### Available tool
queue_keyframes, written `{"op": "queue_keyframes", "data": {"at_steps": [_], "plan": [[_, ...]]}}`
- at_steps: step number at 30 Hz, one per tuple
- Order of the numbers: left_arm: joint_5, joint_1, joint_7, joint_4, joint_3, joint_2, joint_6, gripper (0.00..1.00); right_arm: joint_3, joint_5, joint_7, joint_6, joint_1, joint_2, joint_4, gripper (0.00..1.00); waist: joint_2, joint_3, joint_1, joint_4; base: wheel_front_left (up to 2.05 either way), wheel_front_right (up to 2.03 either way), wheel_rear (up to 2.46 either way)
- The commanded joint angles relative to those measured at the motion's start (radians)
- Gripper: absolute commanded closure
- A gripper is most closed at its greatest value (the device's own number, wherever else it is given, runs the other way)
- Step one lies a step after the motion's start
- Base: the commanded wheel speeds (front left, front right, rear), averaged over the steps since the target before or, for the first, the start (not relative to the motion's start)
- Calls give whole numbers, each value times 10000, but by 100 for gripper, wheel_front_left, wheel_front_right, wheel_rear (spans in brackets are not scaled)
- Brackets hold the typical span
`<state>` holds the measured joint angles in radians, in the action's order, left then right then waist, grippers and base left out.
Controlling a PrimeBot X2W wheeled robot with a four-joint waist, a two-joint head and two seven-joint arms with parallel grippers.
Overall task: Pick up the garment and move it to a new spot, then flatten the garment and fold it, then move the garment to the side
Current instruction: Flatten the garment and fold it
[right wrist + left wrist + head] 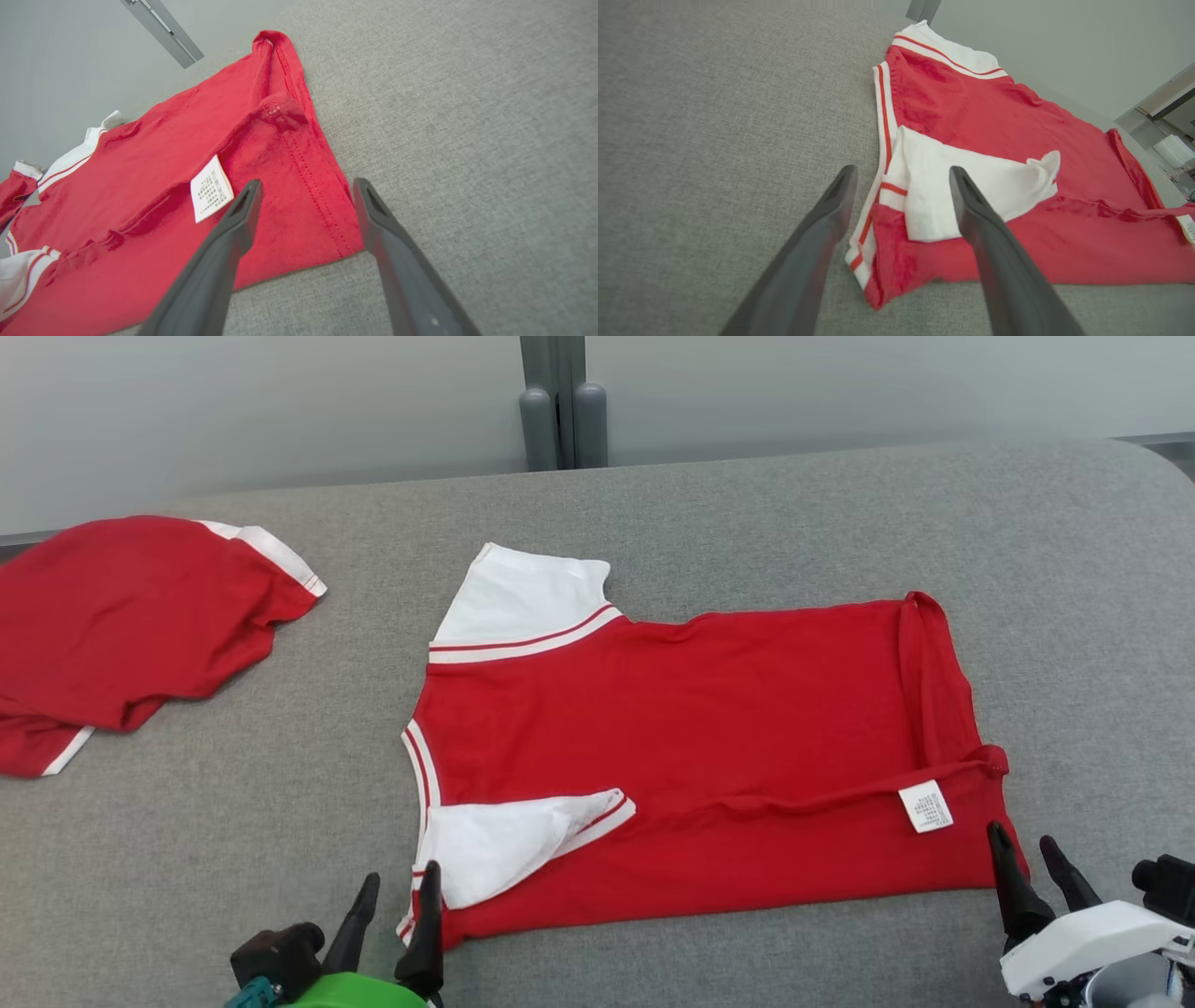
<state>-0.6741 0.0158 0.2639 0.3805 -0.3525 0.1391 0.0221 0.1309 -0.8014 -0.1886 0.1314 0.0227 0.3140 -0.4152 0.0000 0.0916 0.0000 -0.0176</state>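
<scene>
1. the garment, a red tee with white sleeves, lies flat in the middle of the grey table, towards the near edge; neck end points to the robot's left, hem to its right
2. its near long side is folded up over the body; the near sleeve lies on top of the red, and a white care label shows by the hem; the far sleeve sticks out flat on the far side
3. left gripper sits at the near neck-end corner, fingers spread apart with nothing between them; in the left wrist view one finger is over the folded sleeve and the other over bare grey cloth; can't tell if either touches
4. right gripper is at the near hem corner, also spread wide and holding nothing; in the right wrist view one finger is over red fabric just beside the label, the other over the table past the hem
5. off to the robot's left, well apart, there's a second red garment with white trim, loosely bunched
6. a grey post stands behind the table's far edge
</scene>
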Motion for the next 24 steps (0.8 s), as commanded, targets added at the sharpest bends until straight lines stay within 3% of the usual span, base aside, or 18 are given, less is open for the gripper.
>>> {"op": "queue_keyframes", "data": {"at_steps": [1,9,16,22,24], "plan": [[120,-50,2,-140,188,-11,-40,0,-85,215,-115,-14,32,-73,147,0,0,-43,0,8,0,0,0],[1056,64,2,-1156,1410,-135,-58,0,-274,1850,-609,-14,312,-385,1140,0,0,-298,0,-30,0,0,0],[1873,130,3,-1883,2502,-222,213,0,-307,3194,-759,-14,295,-703,2132,0,0,-549,0,-38,0,0,0],[2879,229,3,-2294,2947,-244,286,0,-566,4004,-770,-14,104,-1090,3073,0,0,-715,0,-8,0,0,0],[2738,239,1,-2320,3165,-344,380,0,-597,4247,-767,-14,14,-1148,3264,0,0,-747,0,-1,0,0,0]]}}
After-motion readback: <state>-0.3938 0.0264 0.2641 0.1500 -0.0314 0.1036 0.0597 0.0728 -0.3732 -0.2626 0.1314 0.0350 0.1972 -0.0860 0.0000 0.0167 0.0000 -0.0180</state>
